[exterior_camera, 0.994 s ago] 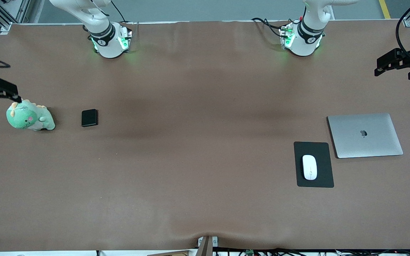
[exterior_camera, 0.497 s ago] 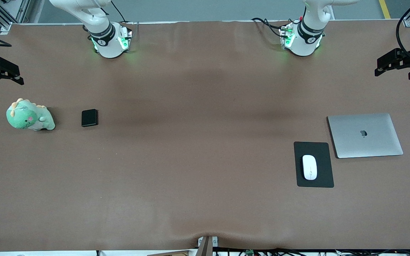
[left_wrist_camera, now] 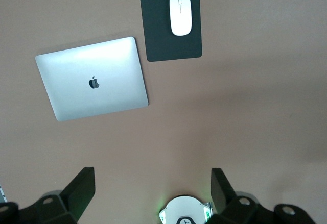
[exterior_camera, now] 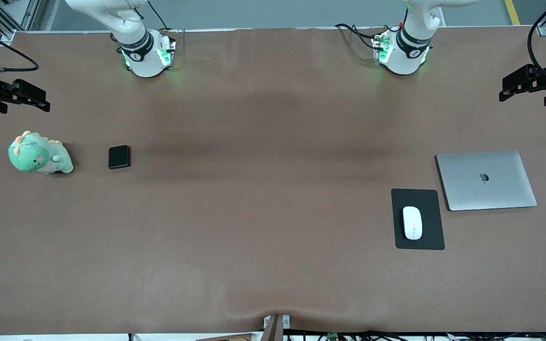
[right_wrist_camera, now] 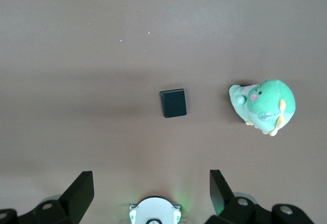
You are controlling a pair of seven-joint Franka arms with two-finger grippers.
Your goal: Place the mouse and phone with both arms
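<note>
The white mouse (exterior_camera: pixel 412 222) lies on a black mouse pad (exterior_camera: pixel 427 239) toward the left arm's end of the table; it also shows in the left wrist view (left_wrist_camera: pixel 180 13). The black phone (exterior_camera: pixel 119 157) lies flat on the table toward the right arm's end, and shows in the right wrist view (right_wrist_camera: pixel 173 103). My left gripper (exterior_camera: pixel 507 90) is open and empty, high over the table's end beside the laptop. My right gripper (exterior_camera: pixel 36 97) is open and empty, high over the table's other end, apart from the phone.
A green plush dinosaur (exterior_camera: pixel 40 155) sits beside the phone, closer to the table's end. A closed silver laptop (exterior_camera: pixel 486 180) lies beside the mouse pad. Both green-lit arm bases (exterior_camera: pixel 147 54) (exterior_camera: pixel 398 52) stand along the table's top edge.
My right gripper has swung from over the plush dinosaur toward the bases' edge of the table and slightly inward. The left arm, mouse and phone have not moved.
</note>
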